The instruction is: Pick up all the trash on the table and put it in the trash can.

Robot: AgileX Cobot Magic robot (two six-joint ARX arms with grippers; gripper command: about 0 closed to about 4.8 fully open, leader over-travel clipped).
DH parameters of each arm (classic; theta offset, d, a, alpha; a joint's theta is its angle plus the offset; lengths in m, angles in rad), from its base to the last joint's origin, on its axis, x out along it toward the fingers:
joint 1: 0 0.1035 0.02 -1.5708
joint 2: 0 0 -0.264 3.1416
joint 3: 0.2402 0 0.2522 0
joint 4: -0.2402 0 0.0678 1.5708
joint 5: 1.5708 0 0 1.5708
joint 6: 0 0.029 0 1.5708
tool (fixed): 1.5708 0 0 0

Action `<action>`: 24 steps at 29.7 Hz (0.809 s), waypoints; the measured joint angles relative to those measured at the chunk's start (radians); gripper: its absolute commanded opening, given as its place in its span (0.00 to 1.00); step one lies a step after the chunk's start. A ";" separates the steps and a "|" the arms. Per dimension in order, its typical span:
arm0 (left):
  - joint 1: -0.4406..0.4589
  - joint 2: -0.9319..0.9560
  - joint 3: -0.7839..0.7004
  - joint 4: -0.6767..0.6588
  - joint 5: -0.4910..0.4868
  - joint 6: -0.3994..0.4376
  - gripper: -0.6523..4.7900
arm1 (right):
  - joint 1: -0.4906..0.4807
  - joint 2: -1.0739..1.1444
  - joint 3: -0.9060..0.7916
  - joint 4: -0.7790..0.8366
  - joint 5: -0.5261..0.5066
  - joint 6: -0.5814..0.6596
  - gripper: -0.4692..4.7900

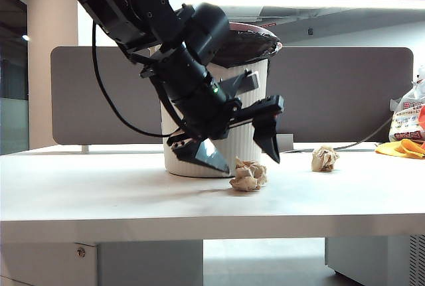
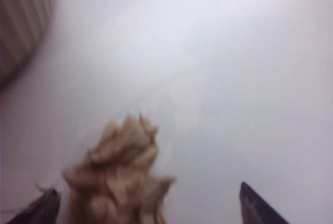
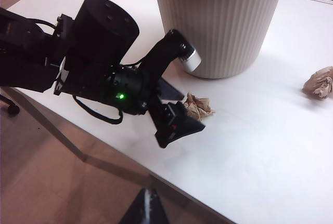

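My left gripper (image 1: 250, 164) hangs open just above the table (image 1: 99, 193), its two black fingers spread either side of a crumpled beige wad of trash (image 1: 248, 175). In the left wrist view that wad (image 2: 117, 177) lies between the wide-apart fingertips (image 2: 42, 209), touching neither. A second wad (image 1: 325, 158) lies further right on the table. The ribbed white trash can (image 1: 259, 77) with its black liner stands right behind my left arm. My right gripper (image 3: 148, 208) is shut and empty, hovering beyond the table's front edge and looking at the left gripper's fingers (image 3: 179, 125) and both wads (image 3: 197, 107) (image 3: 320, 82).
A grey-brown partition panel (image 1: 345, 93) runs along the back of the table. At the far right lie a white printed bag (image 1: 406, 117) and a yellow-orange item (image 1: 402, 148). A dark cable (image 1: 362, 143) runs along the back right.
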 measured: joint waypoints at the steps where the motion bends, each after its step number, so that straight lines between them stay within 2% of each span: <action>1: 0.000 0.002 0.002 0.013 -0.008 0.000 1.00 | 0.000 0.000 0.000 0.000 0.000 0.000 0.07; 10: 0.000 0.069 0.018 0.031 -0.019 0.000 1.00 | 0.000 0.000 0.000 0.000 0.000 0.000 0.07; 11: 0.000 0.071 0.021 0.031 -0.019 0.000 0.89 | 0.000 0.000 0.000 0.001 0.000 0.000 0.07; 12: 0.000 0.072 0.022 0.032 -0.019 0.000 0.62 | 0.000 0.001 0.000 0.000 0.000 0.000 0.07; 14: 0.000 0.073 0.022 0.029 -0.019 0.000 0.19 | 0.000 0.001 0.000 0.001 0.000 0.000 0.07; 15: 0.000 0.074 0.023 0.024 -0.010 0.000 0.11 | 0.000 0.001 0.000 0.001 0.000 0.000 0.07; 24: 0.007 0.036 0.167 -0.039 0.097 -0.004 0.11 | 0.000 0.001 0.000 0.029 0.000 0.000 0.07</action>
